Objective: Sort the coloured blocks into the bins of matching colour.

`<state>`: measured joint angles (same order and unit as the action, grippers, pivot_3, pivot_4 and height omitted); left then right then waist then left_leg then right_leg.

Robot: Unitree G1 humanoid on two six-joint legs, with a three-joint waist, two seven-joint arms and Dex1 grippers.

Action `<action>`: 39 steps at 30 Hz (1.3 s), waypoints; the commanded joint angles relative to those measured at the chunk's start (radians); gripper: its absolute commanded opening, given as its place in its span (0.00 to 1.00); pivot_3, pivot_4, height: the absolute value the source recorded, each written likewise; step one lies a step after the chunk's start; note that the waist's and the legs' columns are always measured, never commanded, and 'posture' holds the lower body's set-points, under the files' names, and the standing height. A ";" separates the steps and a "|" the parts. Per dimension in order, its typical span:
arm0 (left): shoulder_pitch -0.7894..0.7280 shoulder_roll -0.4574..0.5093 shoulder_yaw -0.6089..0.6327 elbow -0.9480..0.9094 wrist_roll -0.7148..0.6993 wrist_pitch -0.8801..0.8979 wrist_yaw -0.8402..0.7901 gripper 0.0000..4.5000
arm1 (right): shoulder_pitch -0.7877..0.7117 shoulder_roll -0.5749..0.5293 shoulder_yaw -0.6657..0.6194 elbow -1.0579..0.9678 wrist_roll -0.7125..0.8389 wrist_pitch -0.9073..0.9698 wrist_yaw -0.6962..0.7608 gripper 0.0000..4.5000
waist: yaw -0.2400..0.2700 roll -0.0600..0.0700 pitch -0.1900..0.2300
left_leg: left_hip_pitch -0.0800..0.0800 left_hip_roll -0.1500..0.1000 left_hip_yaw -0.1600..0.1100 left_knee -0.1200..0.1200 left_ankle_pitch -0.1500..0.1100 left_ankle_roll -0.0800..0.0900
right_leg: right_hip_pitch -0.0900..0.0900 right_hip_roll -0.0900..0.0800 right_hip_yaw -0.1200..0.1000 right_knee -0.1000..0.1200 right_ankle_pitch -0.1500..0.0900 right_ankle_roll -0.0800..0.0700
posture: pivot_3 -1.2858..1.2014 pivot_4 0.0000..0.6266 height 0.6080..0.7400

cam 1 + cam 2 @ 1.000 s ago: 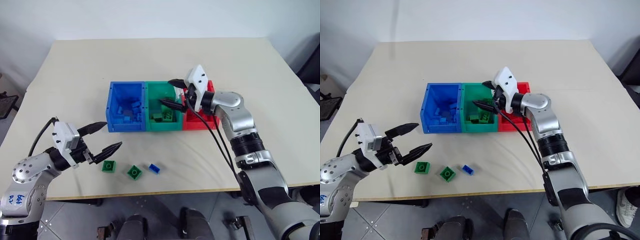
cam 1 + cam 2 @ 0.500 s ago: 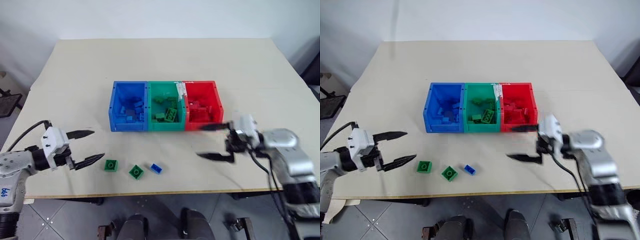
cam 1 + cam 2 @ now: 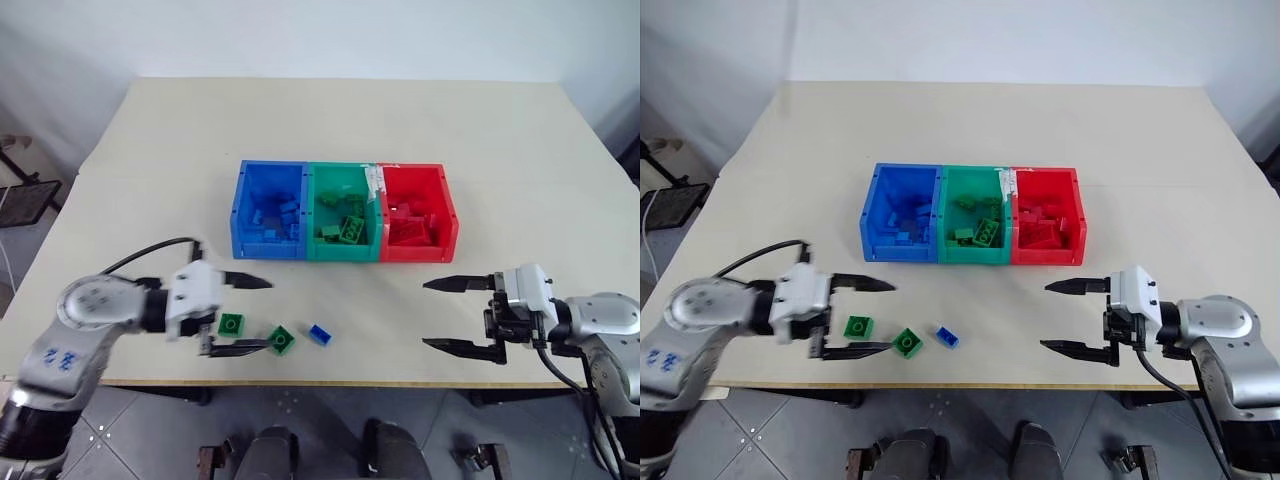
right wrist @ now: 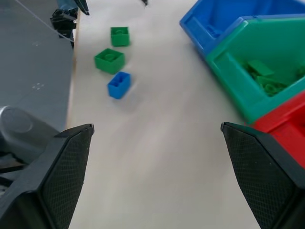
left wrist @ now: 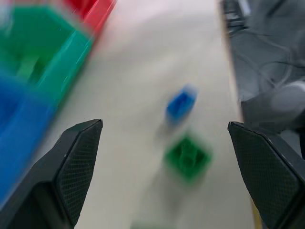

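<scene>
Three joined bins stand mid-table: the blue bin (image 3: 269, 210), the green bin (image 3: 343, 212) and the red bin (image 3: 418, 213), each with several blocks of its own colour inside. Three loose blocks lie near the front edge: a green block (image 3: 232, 323), a second green block (image 3: 282, 340) and a small blue block (image 3: 320, 334). My left gripper (image 3: 245, 315) is open, pointing right, with the first green block between its fingers as seen from above. It is raised a little over the table. My right gripper (image 3: 430, 314) is open and empty at the front right, pointing left.
The beige table (image 3: 330, 130) is bare behind and beside the bins. Its front edge (image 3: 340, 384) runs just below the loose blocks and both grippers. Grey floor lies beyond it.
My right gripper has pulled back from over the green bin to the front right of the table. My left gripper has swung right, up to the loose green block. The camera has shifted too.
</scene>
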<state>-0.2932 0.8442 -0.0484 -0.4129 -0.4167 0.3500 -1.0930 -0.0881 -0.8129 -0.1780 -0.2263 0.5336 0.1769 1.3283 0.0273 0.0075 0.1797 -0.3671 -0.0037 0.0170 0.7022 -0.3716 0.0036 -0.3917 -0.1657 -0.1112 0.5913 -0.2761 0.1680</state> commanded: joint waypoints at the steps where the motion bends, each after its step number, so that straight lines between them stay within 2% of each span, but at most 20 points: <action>1: -0.113 -0.024 -0.171 -0.030 0.088 0.074 -0.013 1.00 | 0.041 -0.025 -0.047 -0.067 0.032 0.027 -0.023 0.99 | 0.000 0.000 0.000 | 0.000 0.000 0.001 0.000 0.000 0.000 | 0.000 0.000 0.000 0.000 0.000 0.000 | 0.52 0.24 1.00; 4: -0.227 -0.046 -0.317 0.006 0.166 0.098 -0.072 1.00 | 0.079 -0.030 -0.053 -0.108 0.038 0.044 -0.035 0.99 | -0.001 0.000 0.000 | 0.000 0.000 0.001 0.000 0.000 0.000 | -0.001 0.000 0.000 0.000 0.000 0.000 | 0.52 0.24 1.00; 7: -0.351 -0.110 -0.433 0.123 0.295 0.074 -0.064 1.00 | 0.124 -0.033 -0.057 -0.164 0.047 0.067 -0.059 0.99 | 0.001 0.000 0.000 | -0.001 -0.001 0.001 0.000 0.000 0.000 | -0.001 0.000 0.000 -0.001 0.000 0.000 | 0.52 0.24 1.00; 14: -0.399 -0.138 -0.508 0.166 0.387 0.062 -0.108 1.00 | 0.177 -0.045 -0.042 -0.191 0.015 0.048 -0.064 0.99 | 0.000 0.000 0.000 | -0.001 0.000 0.002 -0.001 0.000 0.001 | -0.001 0.000 0.000 -0.001 0.000 0.000 | 0.52 0.24 1.00; 17: -0.403 -0.152 -0.508 0.177 0.399 0.077 -0.111 0.86 | 0.167 -0.038 -0.028 -0.186 0.009 0.042 -0.080 1.00 | 0.000 0.000 0.000 | -0.001 0.000 0.002 0.000 0.000 0.001 | -0.001 0.000 0.000 -0.002 0.000 0.000 | 0.52 0.24 1.00; 23: -0.423 -0.163 -0.513 0.197 0.426 0.085 -0.137 0.43 | 0.134 -0.032 -0.010 -0.160 -0.009 0.022 -0.088 1.00 | 0.003 0.000 0.000 | -0.002 0.000 0.001 0.001 0.000 0.001 | -0.001 0.000 0.000 -0.002 0.000 0.000 | 0.52 0.24 1.00; 28: -0.395 -0.209 -0.450 0.210 0.378 0.102 -0.107 0.11 | 0.136 -0.031 -0.011 -0.140 -0.017 0.005 -0.088 1.00 | 0.003 0.000 0.000 | -0.002 -0.001 0.001 0.001 0.000 0.001 | -0.001 0.000 0.000 -0.001 0.000 0.000 | 0.52 0.24 1.00; 32: -0.355 -0.251 -0.344 0.214 0.323 0.100 -0.040 0.11 | 0.135 -0.014 -0.018 -0.144 -0.005 -0.032 -0.092 1.00 | 0.000 0.000 0.000 | -0.002 0.000 0.001 0.001 0.000 0.001 | -0.001 0.000 0.000 -0.001 0.000 0.000 | 0.52 0.24 1.00; 34: -0.322 -0.326 -0.179 0.184 0.211 0.239 0.069 0.11 | 0.121 0.024 -0.031 -0.159 0.034 -0.032 -0.125 1.00 | 0.000 0.000 0.000 | -0.002 0.000 0.000 0.001 0.000 0.001 | -0.001 0.000 0.000 -0.001 0.000 0.000 | 0.52 0.24 1.00; 36: -0.308 -0.366 -0.081 0.161 0.157 0.361 0.146 0.11 | 0.108 0.056 -0.039 -0.168 0.057 -0.029 -0.156 1.00 | 0.000 -0.001 0.000 | -0.002 0.000 -0.001 0.002 0.000 0.001 | -0.001 0.000 0.000 0.000 0.000 0.000 | 0.52 0.24 1.00; 39: -0.296 -0.361 0.045 0.179 0.161 0.314 0.244 0.11 | 0.040 0.119 -0.060 -0.157 0.072 -0.032 -0.253 1.00 | -0.004 -0.001 0.000 | -0.002 0.000 -0.002 0.003 0.000 0.001 | -0.001 0.000 0.000 0.001 0.000 0.000 | 0.52 0.24 1.00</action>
<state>-0.5887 0.4826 -0.0834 -0.2164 -0.2389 0.6783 -0.9109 -0.0212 -0.7059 -0.1966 -0.3606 0.5784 0.1565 1.1256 0.0232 0.0068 0.1801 -0.3684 -0.0037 0.0155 0.7049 -0.3713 0.0046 -0.3923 -0.1656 -0.1114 0.5925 -0.2761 0.1680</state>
